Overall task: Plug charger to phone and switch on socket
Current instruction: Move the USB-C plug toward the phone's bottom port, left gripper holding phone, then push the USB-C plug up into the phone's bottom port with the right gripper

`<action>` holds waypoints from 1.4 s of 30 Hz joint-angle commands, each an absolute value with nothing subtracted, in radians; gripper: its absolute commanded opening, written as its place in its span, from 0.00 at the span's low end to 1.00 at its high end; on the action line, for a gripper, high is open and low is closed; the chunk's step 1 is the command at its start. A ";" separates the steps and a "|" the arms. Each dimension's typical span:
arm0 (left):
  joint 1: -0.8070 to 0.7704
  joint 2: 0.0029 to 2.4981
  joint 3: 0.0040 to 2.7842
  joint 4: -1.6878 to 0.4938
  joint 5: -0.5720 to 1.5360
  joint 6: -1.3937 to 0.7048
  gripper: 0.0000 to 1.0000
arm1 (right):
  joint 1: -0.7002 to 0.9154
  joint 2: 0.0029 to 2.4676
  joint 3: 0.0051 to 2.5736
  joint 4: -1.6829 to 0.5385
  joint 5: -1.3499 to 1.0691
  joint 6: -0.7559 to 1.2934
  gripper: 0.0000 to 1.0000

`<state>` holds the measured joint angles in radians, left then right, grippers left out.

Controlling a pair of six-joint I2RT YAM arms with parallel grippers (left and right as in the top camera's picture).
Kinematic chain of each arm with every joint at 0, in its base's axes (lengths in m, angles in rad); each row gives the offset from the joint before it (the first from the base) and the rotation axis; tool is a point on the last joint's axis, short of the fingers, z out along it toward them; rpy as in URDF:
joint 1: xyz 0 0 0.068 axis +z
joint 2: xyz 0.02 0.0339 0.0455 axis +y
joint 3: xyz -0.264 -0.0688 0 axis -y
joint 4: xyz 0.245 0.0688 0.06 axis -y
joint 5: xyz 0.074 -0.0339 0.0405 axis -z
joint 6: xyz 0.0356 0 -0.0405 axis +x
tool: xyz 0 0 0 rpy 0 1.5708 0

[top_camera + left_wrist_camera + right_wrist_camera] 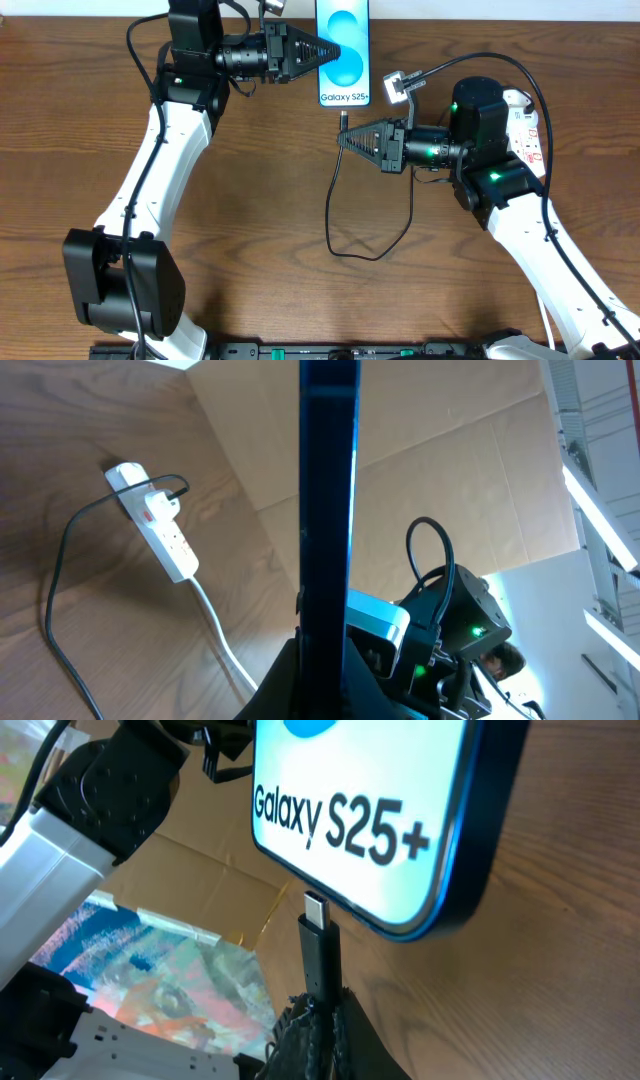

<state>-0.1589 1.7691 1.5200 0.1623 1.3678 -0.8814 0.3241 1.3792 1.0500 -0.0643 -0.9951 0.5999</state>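
The phone (343,50), its screen pale blue with dark text, is at the table's far edge with my left gripper (336,52) shut on its side. In the left wrist view the phone (328,510) shows as a dark upright edge rising from between the gripper (325,665) jaws. My right gripper (344,138) is shut on the charger's black plug (344,119), which points at the phone's bottom edge. In the right wrist view the plug's (320,945) metal tip is right at the phone's (370,810) lower edge, above the gripper (322,1020). The socket (155,525) lies on the table.
The charger's thin black cable (335,215) drops from the plug and loops toward the front of the table. The socket (527,125) is half hidden behind my right arm at the right edge. Its white cord (215,625) trails off.
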 commanded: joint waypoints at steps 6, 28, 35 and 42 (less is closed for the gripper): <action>-0.157 1.745 1.541 0.173 1.403 -0.850 0.07 | 0.329 1.375 1.065 -0.061 -0.974 0.613 0.01; -0.157 1.745 1.541 0.173 1.395 -0.826 0.07 | 0.368 1.374 1.065 -0.067 -0.899 0.617 0.02; -0.157 1.745 1.541 0.173 1.376 -0.796 0.07 | 0.368 1.374 1.065 -0.067 -0.892 0.616 0.02; -0.157 1.745 1.541 0.173 1.377 -0.785 0.07 | 0.368 1.374 1.065 -0.071 -0.889 0.612 0.01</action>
<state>-0.1589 1.7691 1.5200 0.1623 1.3731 -0.8146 0.3634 1.3792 1.0500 -0.0700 -0.8963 0.6106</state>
